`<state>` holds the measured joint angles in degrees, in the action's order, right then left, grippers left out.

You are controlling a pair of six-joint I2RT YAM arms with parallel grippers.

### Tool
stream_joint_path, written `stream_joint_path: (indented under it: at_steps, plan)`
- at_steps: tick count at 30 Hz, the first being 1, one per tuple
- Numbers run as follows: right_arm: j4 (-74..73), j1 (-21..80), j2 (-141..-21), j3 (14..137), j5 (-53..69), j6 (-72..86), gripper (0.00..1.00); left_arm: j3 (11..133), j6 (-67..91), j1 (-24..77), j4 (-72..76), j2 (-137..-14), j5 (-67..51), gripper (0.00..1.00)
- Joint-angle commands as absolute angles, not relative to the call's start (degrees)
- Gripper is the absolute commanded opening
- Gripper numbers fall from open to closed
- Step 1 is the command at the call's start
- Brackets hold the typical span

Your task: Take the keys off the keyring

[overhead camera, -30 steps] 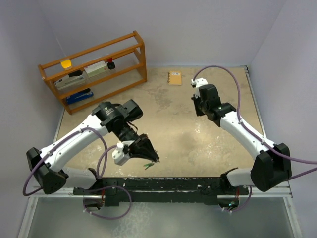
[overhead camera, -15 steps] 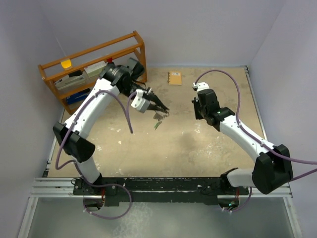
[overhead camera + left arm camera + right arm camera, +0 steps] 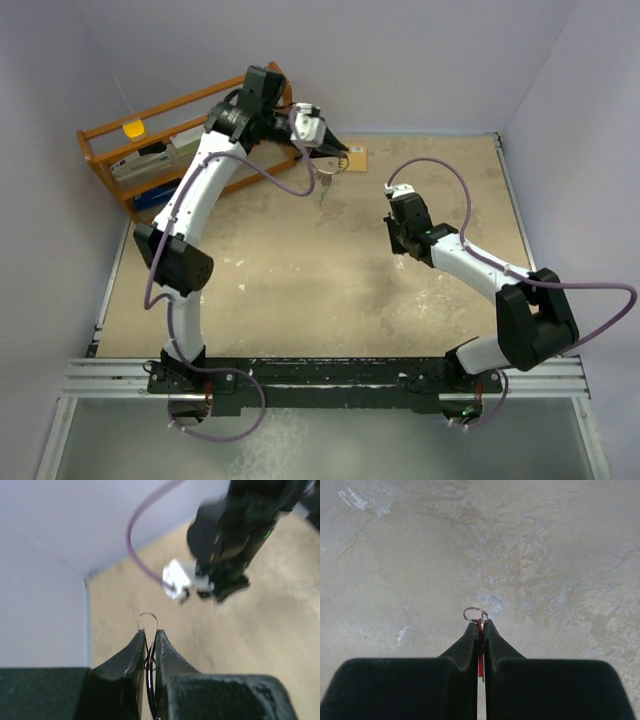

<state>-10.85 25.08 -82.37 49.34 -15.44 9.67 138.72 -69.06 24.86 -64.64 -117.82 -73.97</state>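
Soft, even overhead light fills the top view, with shadows lying faint on the mottled tan bench (image 3: 300,290). The left wrist view is smeared with motion blur, the black right arm (image 3: 235,535) fuzzy. The right wrist view is crisp and evenly lit.

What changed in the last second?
The left gripper, shut on the keyring, swung from the near edge up to the far side, carrying the dangling keys. The right gripper drew back slightly toward its base. Both stayed shut, the right on the red key.
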Motion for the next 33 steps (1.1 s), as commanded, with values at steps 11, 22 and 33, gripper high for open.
stream_joint_path:
  at_steps: [11, 22, 33]
  plan:
    - [-9.12, 25.66, -85.07, 51.19, -18.3, 10.55, 0.0, 101.32, 3.12, 27.59, 37.46, -103.25, -27.5, 0.0]
    - [-2.14, 25.58, -93.33, 51.29, -16.75, 12.24, 0.6, 83.24, 3.06, 29.4, 25.63, -85.6, -11.29, 0.0]
    - [11.89, 26.81, -70.6, 45.81, -2.84, 5.04, 0.64, 68.84, 10.41, 31.33, 22.95, -71.09, -9.72, 0.0]
